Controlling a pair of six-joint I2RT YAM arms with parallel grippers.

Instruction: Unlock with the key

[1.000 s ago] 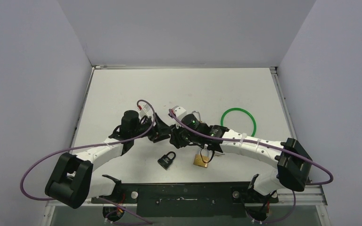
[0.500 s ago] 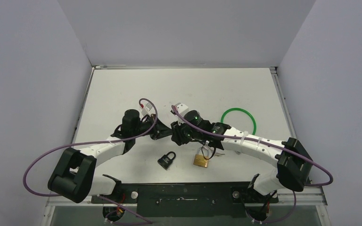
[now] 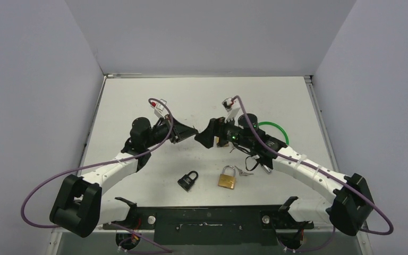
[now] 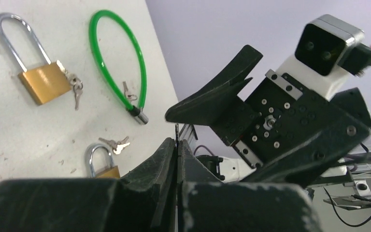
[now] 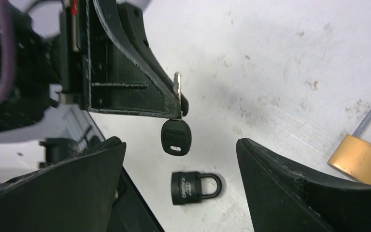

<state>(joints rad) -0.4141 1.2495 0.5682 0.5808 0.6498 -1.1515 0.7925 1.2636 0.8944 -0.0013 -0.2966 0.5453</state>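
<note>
The key is pinched by its metal blade [image 5: 177, 84] in my left gripper [image 3: 192, 132], which is shut on it; the black key head [image 5: 176, 136] hangs below the fingers [image 5: 125, 82]. In the left wrist view only a thin edge of the key [image 4: 176, 131] sticks out above the left gripper [image 4: 177, 145]. My right gripper [image 5: 179, 144] stands wide open just right of the key, empty, and shows in the top view too, the right gripper [image 3: 208, 136] facing the left one. A black padlock [image 3: 188, 179] [image 5: 193, 187] lies shut on the table below them.
A brass padlock [image 3: 226, 179] with small keys [image 3: 243, 171] lies near the front edge. A green cable lock [image 3: 273, 132] lies behind the right arm. The left wrist view shows a second, long-shackled brass padlock [image 4: 41, 82] beside the green cable lock [image 4: 121, 72].
The left gripper shut on the key while the right gripper opened and let it go. Both arms lifted toward the back.
</note>
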